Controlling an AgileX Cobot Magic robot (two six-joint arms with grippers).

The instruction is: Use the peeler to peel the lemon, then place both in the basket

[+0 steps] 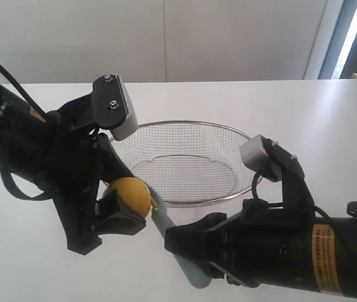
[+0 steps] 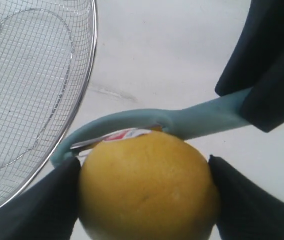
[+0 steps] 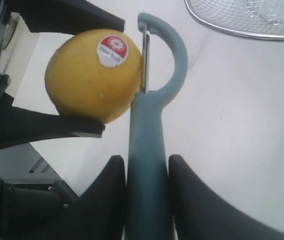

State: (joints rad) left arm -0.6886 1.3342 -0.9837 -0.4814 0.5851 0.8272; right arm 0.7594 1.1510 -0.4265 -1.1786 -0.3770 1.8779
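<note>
The yellow lemon (image 1: 131, 195) (image 2: 147, 187) (image 3: 91, 80), with a round red-and-white sticker, is held above the white table by my left gripper (image 1: 123, 207) (image 2: 144, 192), shut on it from both sides. The teal peeler (image 1: 177, 248) (image 2: 182, 122) (image 3: 149, 150) has its handle clamped in my right gripper (image 1: 187, 242) (image 3: 147, 172). Its curved head and metal blade lie against the lemon's side by the sticker. The silver wire-mesh basket (image 1: 184, 123) (image 2: 89, 75) (image 3: 242, 34) stands just behind both, with nothing in it.
The white table (image 1: 329, 126) spreads around the basket, with a pale wall behind it. Both black arms crowd the near side in front of the basket.
</note>
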